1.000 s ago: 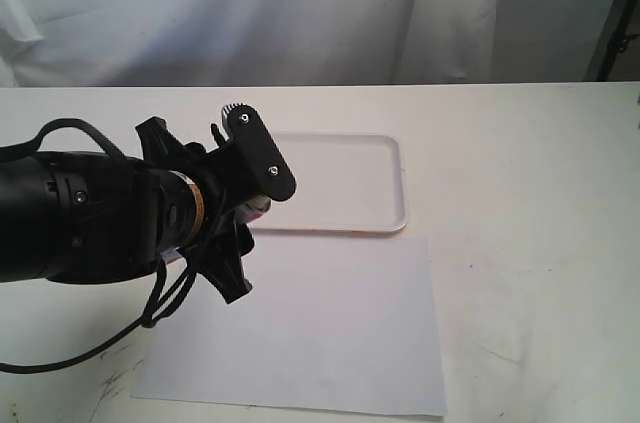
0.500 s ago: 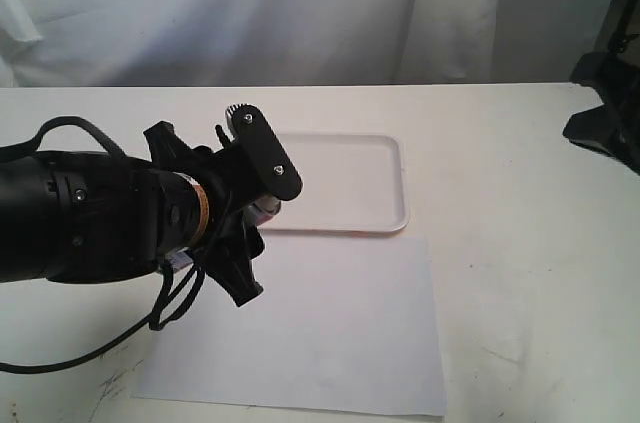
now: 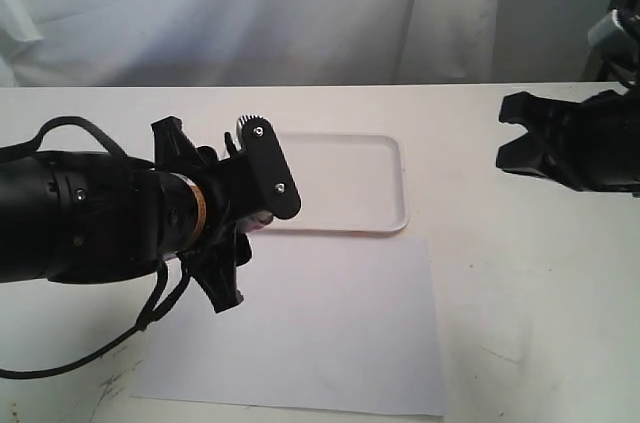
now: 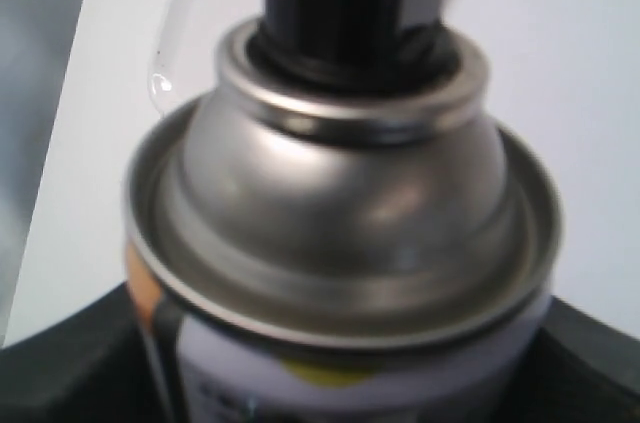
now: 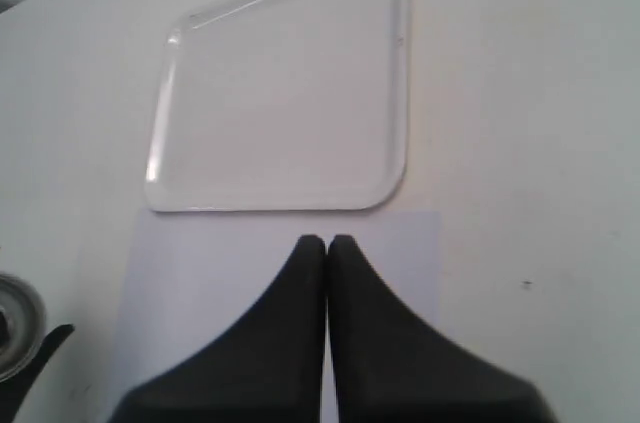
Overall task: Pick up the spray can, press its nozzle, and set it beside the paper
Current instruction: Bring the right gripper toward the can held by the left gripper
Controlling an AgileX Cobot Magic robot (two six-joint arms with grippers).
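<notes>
Right claw moved in from the right edge; left claw kept hold of the can.
In the exterior view the right claw, fingers pressed together on nothing, had advanced to the frame's centre right. The left claw stayed clamped on the one spray can with its black nozzle, left of centre at the single tray's left end, above the one paper on the table.

White rounded-corner tray flat on white table, white cloth backdrop behind
</notes>
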